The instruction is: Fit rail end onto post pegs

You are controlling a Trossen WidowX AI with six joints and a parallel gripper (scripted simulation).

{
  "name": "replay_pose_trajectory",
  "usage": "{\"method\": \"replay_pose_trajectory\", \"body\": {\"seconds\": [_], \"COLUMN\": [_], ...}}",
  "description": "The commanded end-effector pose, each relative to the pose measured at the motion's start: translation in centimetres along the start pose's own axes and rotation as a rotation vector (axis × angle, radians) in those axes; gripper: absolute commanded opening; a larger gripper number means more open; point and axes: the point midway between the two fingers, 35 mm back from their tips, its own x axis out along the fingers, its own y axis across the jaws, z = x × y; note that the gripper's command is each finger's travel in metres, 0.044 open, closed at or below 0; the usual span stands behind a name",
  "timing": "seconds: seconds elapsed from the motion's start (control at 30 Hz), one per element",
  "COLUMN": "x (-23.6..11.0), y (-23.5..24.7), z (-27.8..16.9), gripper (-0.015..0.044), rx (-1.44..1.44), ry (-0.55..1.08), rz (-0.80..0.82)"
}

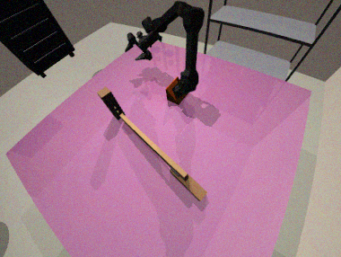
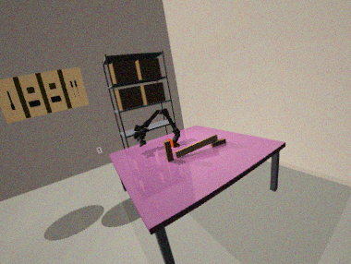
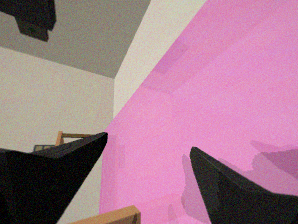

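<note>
The wooden post (image 1: 111, 104) (image 2: 168, 151) stands upright at one end of the rail, its pegs small and hard to make out. The long rail (image 1: 153, 146) (image 2: 196, 146) slopes from its low near end just in front of the post up to its far end at the footboard block (image 1: 196, 189) (image 2: 222, 142), where the bracket is partly hidden. My gripper (image 1: 135, 51) (image 2: 142, 139) (image 3: 149, 143) is open and empty, high above the table, off to the arm side of the post and well away from the rail. A light wooden piece (image 3: 112, 217) shows at the wrist view's bottom edge; I cannot tell which part it is.
The arm's base stands on the pink table (image 1: 233, 180) (image 2: 208, 173) beside an orange block (image 1: 171, 93) (image 2: 171, 143). A shelf rack (image 1: 265, 22) (image 2: 139, 83) stands behind the table. The table edge also shows in the wrist view.
</note>
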Motion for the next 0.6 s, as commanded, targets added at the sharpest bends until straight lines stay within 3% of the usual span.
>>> {"method": "replay_pose_trajectory", "body": {"seconds": [0.0, 0.1, 0.23, 0.57], "x": [0.0, 0.3, 1.3, 3.6], "y": [0.1, 1.9, 6.7, 15.8], "z": [-0.1, -1.0, -4.6, -18.8], "gripper": [0.0426, 0.0440, 0.0440, 0.0440], "rx": [-0.009, -0.145, -0.540, -1.594], "ry": [0.001, 0.021, 0.094, 0.382], "rz": [-0.002, -0.023, -0.074, -0.105]}}
